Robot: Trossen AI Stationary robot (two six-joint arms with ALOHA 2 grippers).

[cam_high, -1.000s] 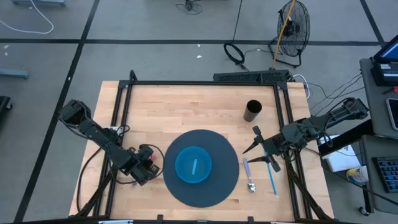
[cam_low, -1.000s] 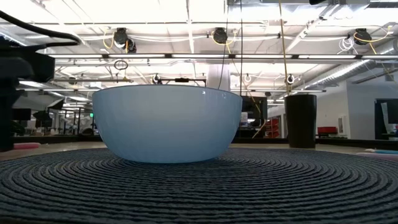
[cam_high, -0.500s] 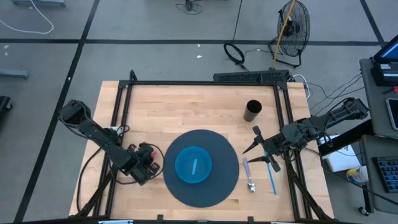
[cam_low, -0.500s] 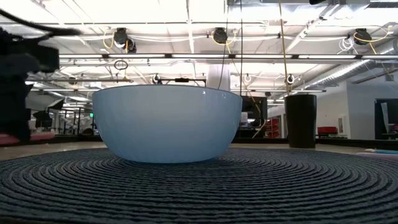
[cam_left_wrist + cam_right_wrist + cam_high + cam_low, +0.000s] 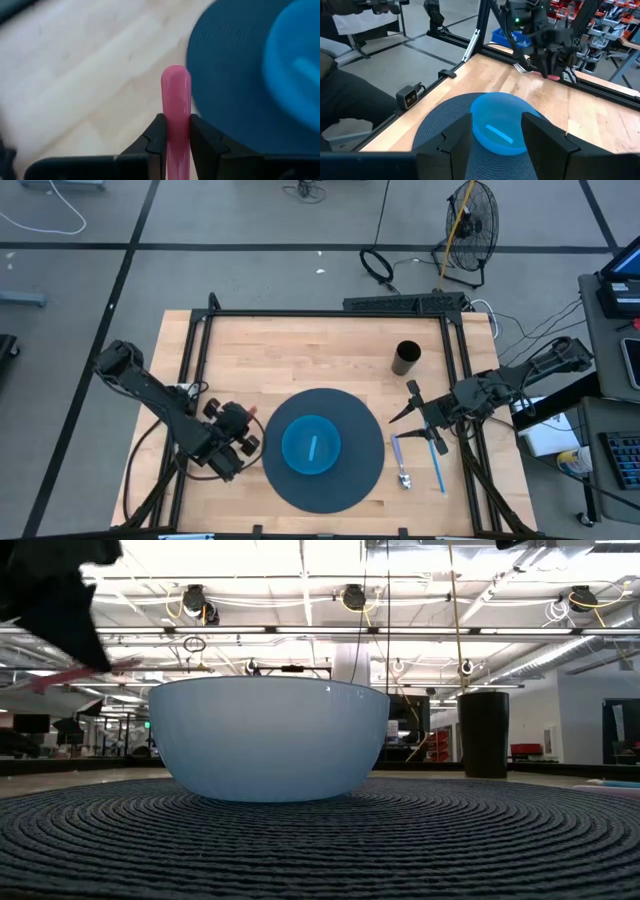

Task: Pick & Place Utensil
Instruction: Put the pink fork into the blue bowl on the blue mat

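My left gripper (image 5: 236, 436) hangs above the wood just left of the round dark mat (image 5: 345, 480), shut on a pink utensil (image 5: 175, 107). The low view shows that utensil (image 5: 75, 675) under the gripper (image 5: 62, 600), well above the table. A blue bowl (image 5: 311, 445) sits on the mat with a light blue utensil (image 5: 313, 446) lying inside. My right gripper (image 5: 404, 408) waits open at the mat's right edge, and its wrist view shows the bowl (image 5: 502, 122) between its fingers (image 5: 455, 137). A metal utensil (image 5: 400, 465) and a blue one (image 5: 437, 463) lie on the wood near it. My left gripper pinches the pink utensil between its two fingers (image 5: 156, 137) on the flat-sided handle (image 5: 176, 130). The rounded free end (image 5: 175, 75) sticks out forward past the fingertips, toward the mat. The utensil is lifted clear of the table and lies nearly level (image 5: 75, 675).
A black cup (image 5: 407, 358) stands on the wood beyond the mat, toward the far right. A black frame (image 5: 320, 312) runs round the table's edges. Bare wood lies left of the mat and along the far side.
My left gripper has risen from table height with the pink utensil in its hold, drifting slightly toward the far edge. The utensil is now lifted clear of the wood. The right arm, bowl and other utensils have kept still.
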